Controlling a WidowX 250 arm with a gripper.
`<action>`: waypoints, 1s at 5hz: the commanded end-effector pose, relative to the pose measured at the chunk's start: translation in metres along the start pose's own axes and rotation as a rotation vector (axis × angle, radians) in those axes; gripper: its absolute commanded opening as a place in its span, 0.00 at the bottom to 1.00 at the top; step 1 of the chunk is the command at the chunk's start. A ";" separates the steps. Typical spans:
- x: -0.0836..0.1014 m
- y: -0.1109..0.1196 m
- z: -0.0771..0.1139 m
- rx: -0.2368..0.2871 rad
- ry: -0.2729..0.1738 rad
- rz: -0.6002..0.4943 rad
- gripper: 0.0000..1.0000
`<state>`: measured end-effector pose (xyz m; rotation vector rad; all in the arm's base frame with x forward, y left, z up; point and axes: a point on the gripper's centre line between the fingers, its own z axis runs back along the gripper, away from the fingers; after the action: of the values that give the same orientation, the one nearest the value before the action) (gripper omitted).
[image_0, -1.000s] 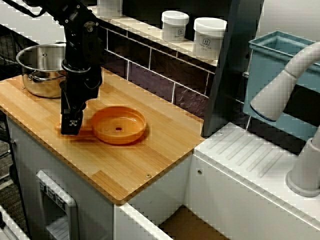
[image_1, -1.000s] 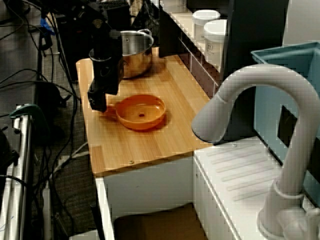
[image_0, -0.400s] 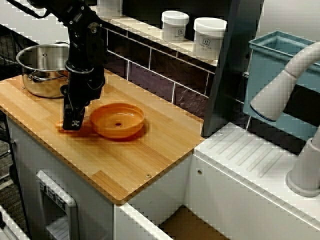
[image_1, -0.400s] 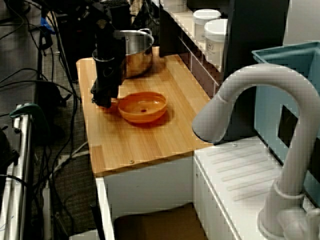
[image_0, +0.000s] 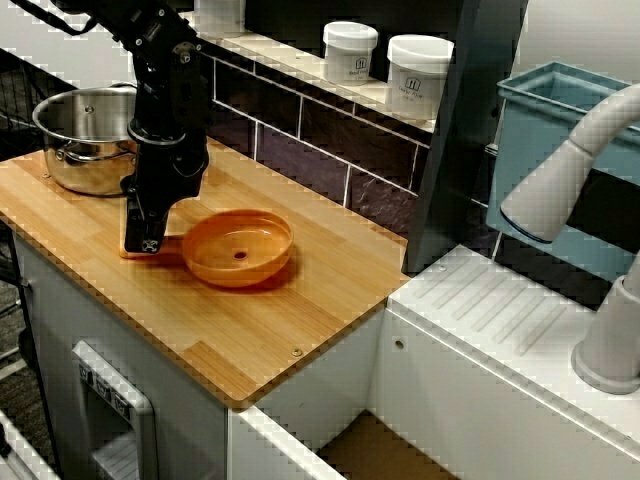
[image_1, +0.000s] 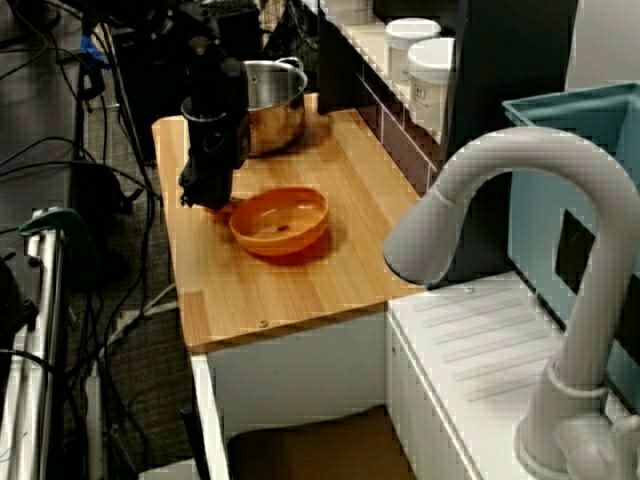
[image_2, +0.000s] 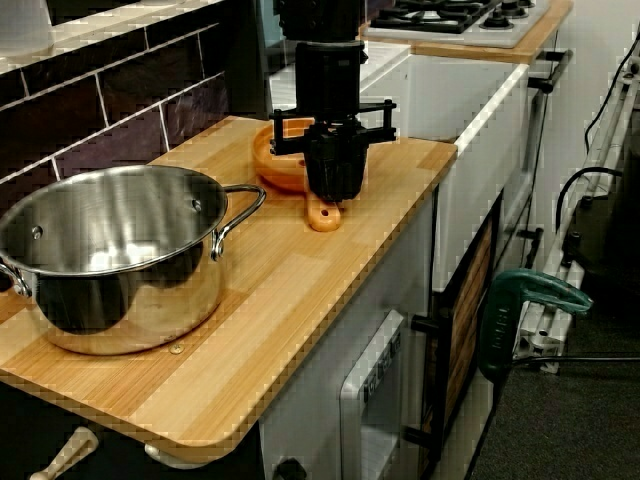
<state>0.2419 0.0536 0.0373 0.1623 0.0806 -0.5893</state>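
My gripper (image_0: 147, 236) points straight down and is closed on the flat handle (image_2: 322, 214) of an orange pan (image_0: 238, 247). In the view from the pot end of the counter, the fingers pinch the handle near the bowl, and the handle's rounded end sticks out beneath them. The pan's bowl sits just beside the gripper, on the side away from the pot, low over the wooden counter (image_0: 275, 325). I cannot tell whether its base touches the wood. Its rim looks slightly tilted in the view facing the tiled wall. The black arm rises nearly upright from the gripper, then bends back toward the counter's far left corner. A steel pot (image_0: 82, 138) with two loop handles stands close behind the arm at that end, the nearest thing in the way. Two white jars (image_0: 419, 75) rest on the tiled ledge along the wall, well apart from the pan. Past the counter's other end are a white drainboard, a pale tap (image_0: 575, 165) and a blue bin (image_0: 555, 125).
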 end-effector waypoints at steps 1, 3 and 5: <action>-0.015 0.002 0.010 0.030 -0.031 0.005 1.00; -0.015 0.005 0.014 0.026 -0.038 0.009 1.00; -0.014 0.005 0.016 0.027 -0.045 0.006 1.00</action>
<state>0.2356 0.0545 0.0432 0.1479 0.0842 -0.5846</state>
